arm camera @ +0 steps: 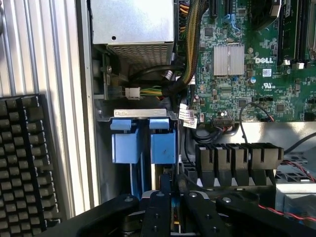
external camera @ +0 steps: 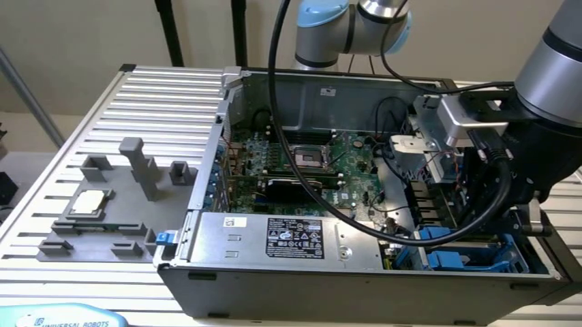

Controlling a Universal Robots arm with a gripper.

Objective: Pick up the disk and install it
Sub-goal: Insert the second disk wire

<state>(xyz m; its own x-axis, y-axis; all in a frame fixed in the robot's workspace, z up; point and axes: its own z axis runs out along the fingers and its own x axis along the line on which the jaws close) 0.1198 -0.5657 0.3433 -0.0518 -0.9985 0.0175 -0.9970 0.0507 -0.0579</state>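
Note:
The open computer case [external camera: 364, 286] lies on the slatted table. My gripper [arm camera: 173, 202] hangs inside it, over the drive bay at the case's corner on the exterior view's right. Two blue plastic carriers stand edge-on in that bay, side by side [arm camera: 126, 143] [arm camera: 163, 145]. The second one lies straight in line with my gripper and very close to it. I take it for the disk, though its silver face and white label are hidden. In the exterior view the blue carriers [external camera: 454, 259] show below the arm, which covers the gripper itself.
A silver power supply box [external camera: 282, 238] with a black label sits beside the bay. The green motherboard [external camera: 309, 170] fills the case floor, and black cables [external camera: 300, 136] loop over it. A grey fixture with a small square chip [external camera: 88, 202] lies outside. A black keyboard [arm camera: 24, 168] lies beside the case.

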